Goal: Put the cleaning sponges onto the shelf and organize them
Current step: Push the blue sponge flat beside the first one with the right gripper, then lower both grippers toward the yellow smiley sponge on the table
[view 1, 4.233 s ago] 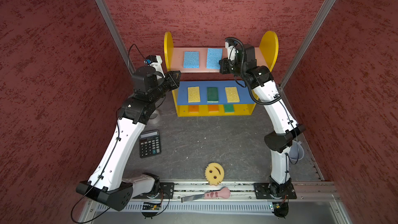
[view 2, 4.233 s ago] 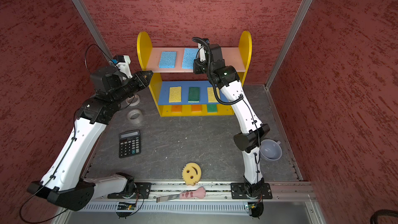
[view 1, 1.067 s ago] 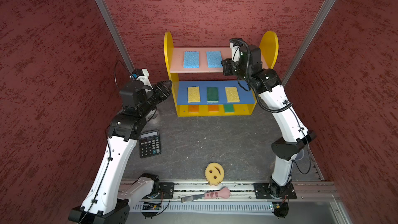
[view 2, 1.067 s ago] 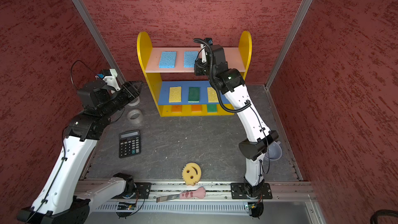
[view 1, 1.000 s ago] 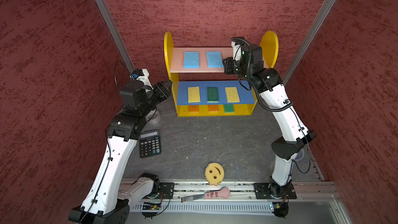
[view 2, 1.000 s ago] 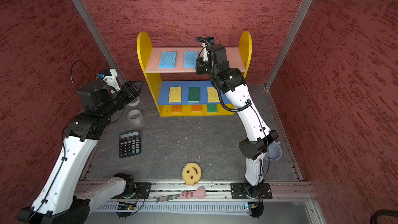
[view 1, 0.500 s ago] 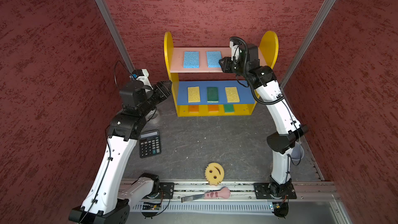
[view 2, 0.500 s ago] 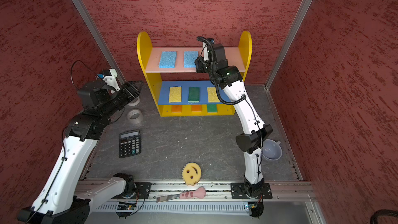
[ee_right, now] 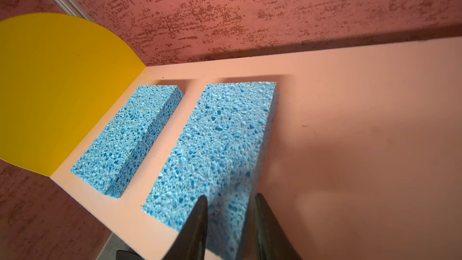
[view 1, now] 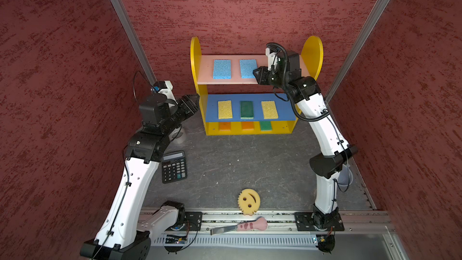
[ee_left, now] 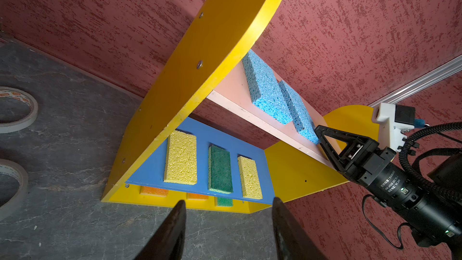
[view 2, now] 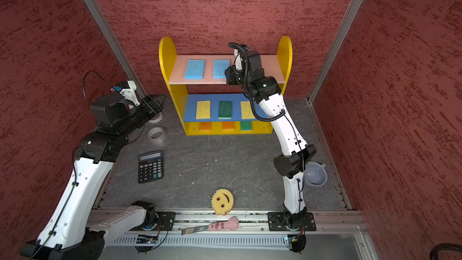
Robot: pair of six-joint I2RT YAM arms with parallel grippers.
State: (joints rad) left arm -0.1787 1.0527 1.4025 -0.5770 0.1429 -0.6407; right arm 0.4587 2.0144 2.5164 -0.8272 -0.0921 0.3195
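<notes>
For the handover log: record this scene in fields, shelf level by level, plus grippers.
pink upper board: left blue sponge, right blue sponge
blue middle board: left yellow sponge, dark green sponge, right yellow sponge
yellow base: left orange sponge, middle orange sponge, light green sponge
table: smiley sponge, not shelved
left gripper: open, empty
right gripper: open, at right blue sponge

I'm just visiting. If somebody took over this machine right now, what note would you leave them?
Left tool: open, empty, beside the shelf.
Right tool: jaws around a corner of a blue sponge on the pink board; grip unclear.
Done: eight flat sponges shelved: two blue on top, three on the blue board, three on the base.
Left: smiley sponge near the table's front edge.
</notes>
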